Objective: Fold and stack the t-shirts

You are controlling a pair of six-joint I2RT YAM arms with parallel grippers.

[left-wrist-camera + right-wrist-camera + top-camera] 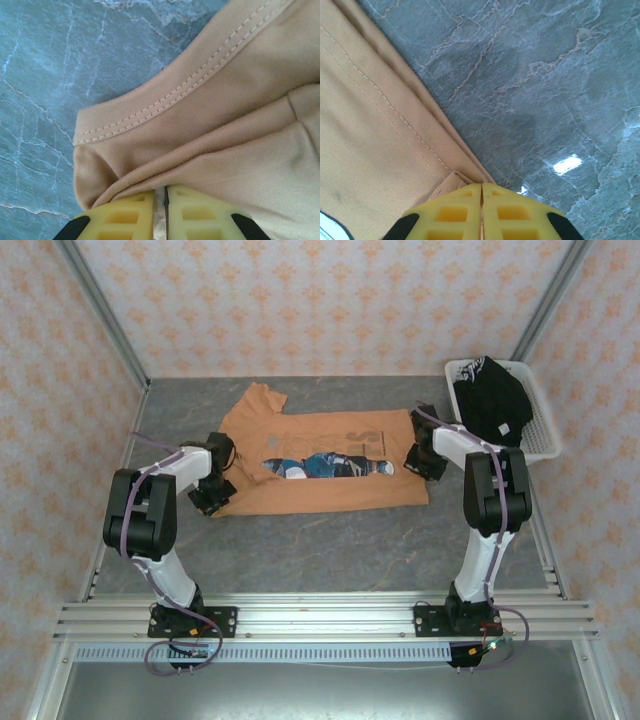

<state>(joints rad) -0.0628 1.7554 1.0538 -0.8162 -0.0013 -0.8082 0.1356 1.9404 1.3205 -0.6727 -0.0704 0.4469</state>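
Gripping both ends of the orange t-shirt (330, 440) spread on the table (330, 545), your left gripper (166, 189) and right gripper (481, 185) are each clamped on its edge. You're likely starting the fold; next, lift together, keeping cloth taut.

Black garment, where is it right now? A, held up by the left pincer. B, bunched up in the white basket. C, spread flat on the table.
B: the black garment sits bunched inside the white basket, apart from the orange t-shirt.
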